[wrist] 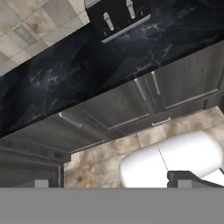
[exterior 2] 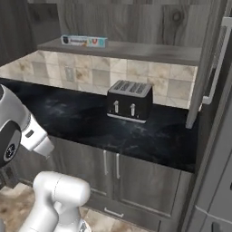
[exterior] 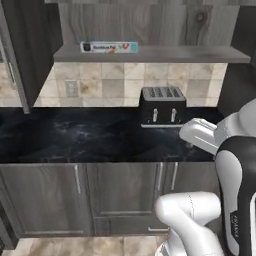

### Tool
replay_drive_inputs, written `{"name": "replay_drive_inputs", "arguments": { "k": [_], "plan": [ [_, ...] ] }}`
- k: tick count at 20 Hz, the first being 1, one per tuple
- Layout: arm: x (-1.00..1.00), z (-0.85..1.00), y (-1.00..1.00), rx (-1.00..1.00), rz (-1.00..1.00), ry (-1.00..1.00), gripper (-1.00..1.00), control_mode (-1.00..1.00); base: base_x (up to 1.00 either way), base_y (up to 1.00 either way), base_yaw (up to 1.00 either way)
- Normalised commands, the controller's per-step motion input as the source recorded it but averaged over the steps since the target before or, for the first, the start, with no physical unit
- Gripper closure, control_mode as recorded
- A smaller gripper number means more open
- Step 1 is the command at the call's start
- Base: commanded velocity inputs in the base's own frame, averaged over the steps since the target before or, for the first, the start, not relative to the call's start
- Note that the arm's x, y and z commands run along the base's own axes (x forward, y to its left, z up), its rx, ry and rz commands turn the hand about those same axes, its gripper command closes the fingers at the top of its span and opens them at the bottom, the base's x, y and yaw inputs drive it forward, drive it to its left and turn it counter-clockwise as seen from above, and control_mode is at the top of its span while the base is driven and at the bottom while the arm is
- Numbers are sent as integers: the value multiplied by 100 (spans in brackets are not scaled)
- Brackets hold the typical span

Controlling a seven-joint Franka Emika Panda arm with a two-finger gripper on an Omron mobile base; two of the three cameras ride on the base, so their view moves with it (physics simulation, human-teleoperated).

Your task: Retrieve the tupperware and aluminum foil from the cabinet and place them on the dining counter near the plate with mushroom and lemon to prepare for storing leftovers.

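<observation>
Your gripper (wrist: 111,183) sits right at the bottom of the hand view, its two dark tips spread wide apart with nothing between them. Past them you're looking down at tan floor tiles (wrist: 98,159), the low grey cupboards (wrist: 118,105) with short handles, and the edge of the black marble desk (wrist: 87,65). At the top of that view, the black toaster (wrist: 118,15) stands tilted in frame, with a wall outlet (wrist: 22,33) on the beige tiles beside it.

Now the left base view gives you what the hand camera can't: up on the grey shelf board (exterior: 200,54) of the open cabinet (exterior: 130,22) lies the aluminum foil (exterior: 109,47), a long pale carton lying flat along the front edge, well left of the toaster (exterior: 162,105) below it. You also get the cabinet's left door (exterior: 25,55) swung open.

Over in the right base view, you see the foil (exterior 2: 84,41) from the other side, at the shelf's left end, plus the right door (exterior 2: 206,68) standing open with its long metal bar handle (exterior 2: 216,68). Toaster (exterior 2: 129,100) is on the desk (exterior 2: 81,118), under the shelf.
</observation>
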Motion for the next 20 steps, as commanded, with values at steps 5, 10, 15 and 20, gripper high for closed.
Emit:
{"name": "replay_drive_inputs", "arguments": {
  "k": [5,10,15,20],
  "plan": [
    [0,0,0,0,0,0,-100,100,53,0,-16],
    [0,0,0,0,0,0,-100,100,58,0,-15],
    [0,0,0,0,0,0,-100,100,54,6,-12],
    [0,0,0,0,0,0,-100,100,59,8,-10]
  ]
}}
